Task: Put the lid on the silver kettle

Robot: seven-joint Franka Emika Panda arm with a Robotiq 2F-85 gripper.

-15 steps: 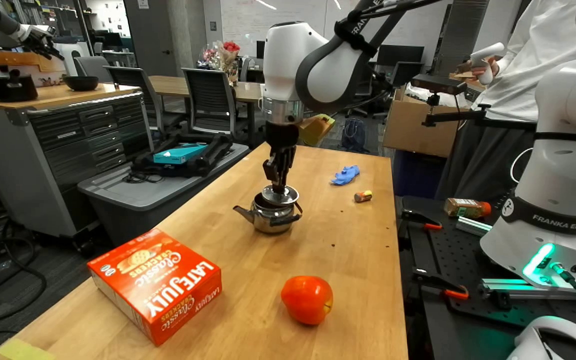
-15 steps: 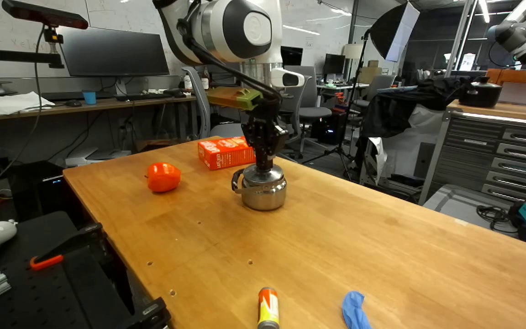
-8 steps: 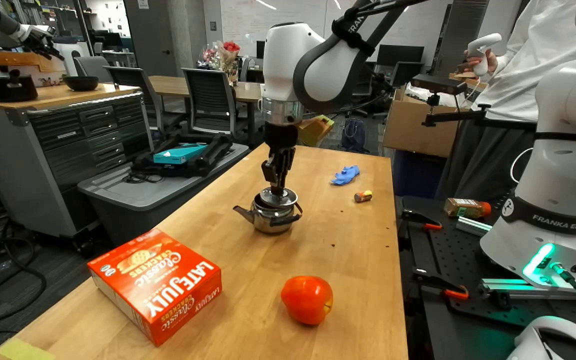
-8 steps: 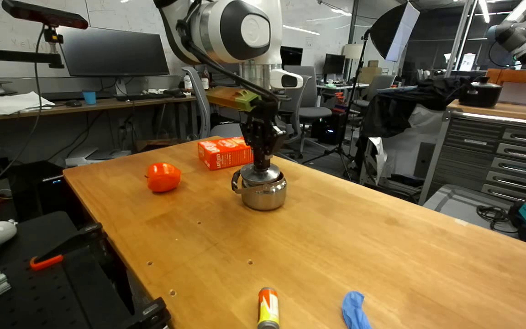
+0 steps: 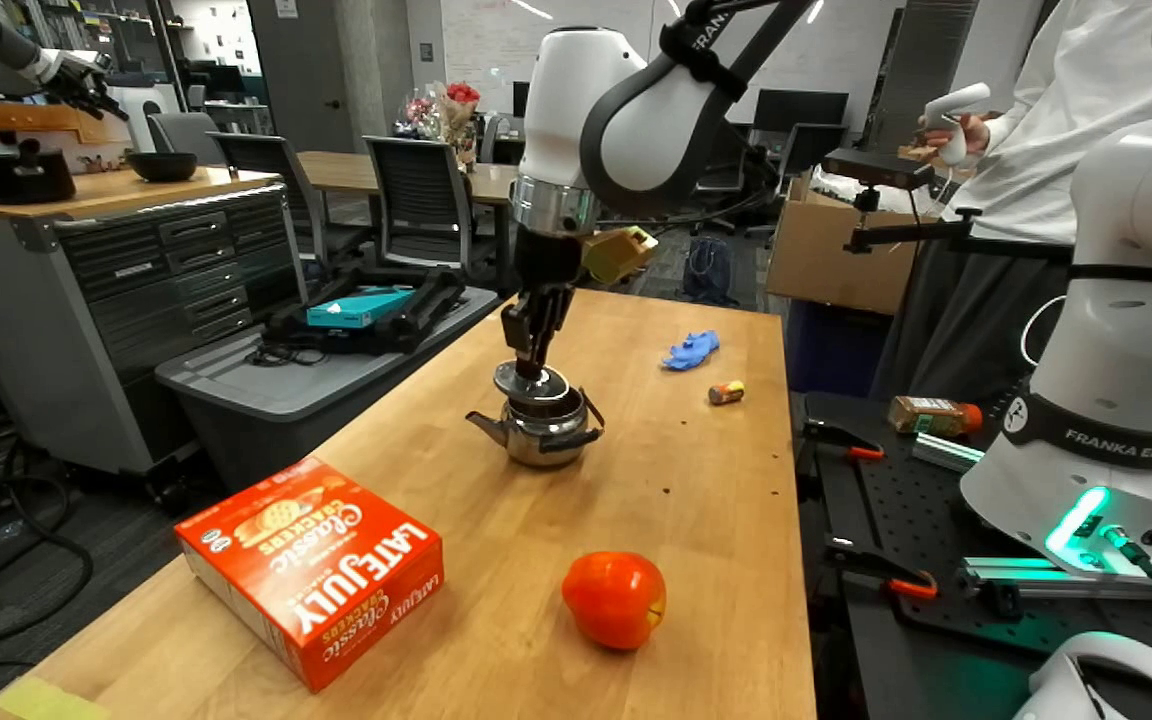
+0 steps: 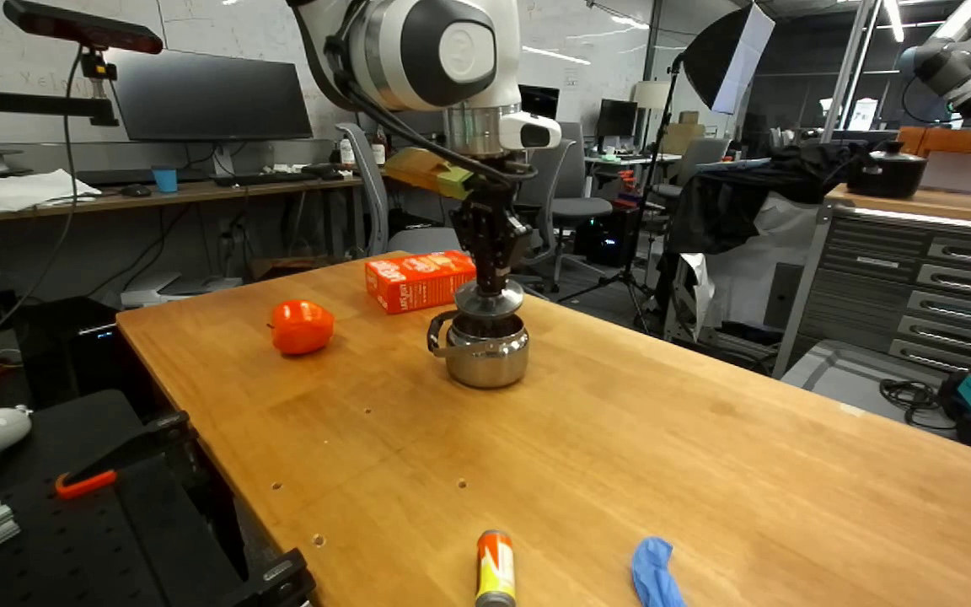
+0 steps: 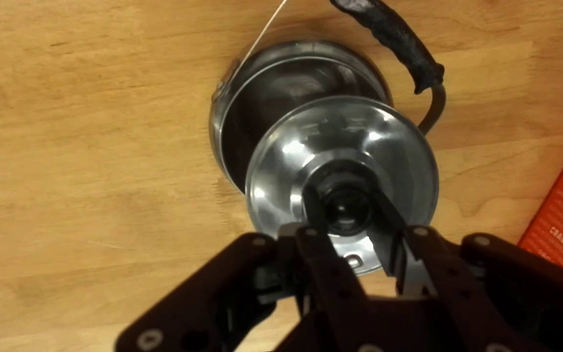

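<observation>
In an exterior view, one table (image 5: pixel 726 540) carries one silver kettle (image 5: pixel 534 442); clockwise around it: one lid (image 5: pixel 536 390) and one gripper (image 5: pixel 531 366) near twelve, one blue glove (image 5: pixel 691 351) at two, one small cylinder (image 5: pixel 726 393) before three, one red tomato (image 5: pixel 614 600) at five, one cracker box (image 5: pixel 311 560) at eight.

The silver kettle (image 6: pixel 490 364) stands upright on the desk (image 6: pixel 620 455), small, squat and shiny, its short spout pointing out from one side and its black-gripped handle folded down. The lid (image 5: pixel 541 391), a round, polished metal disc, is pinched by its dark knob between the jaws, slightly tilted in an exterior view. It hangs over the kettle's mouth, off-centre towards the spout, so that part of the dark interior shows; whether its edge touches the rim cannot be told.
</observation>
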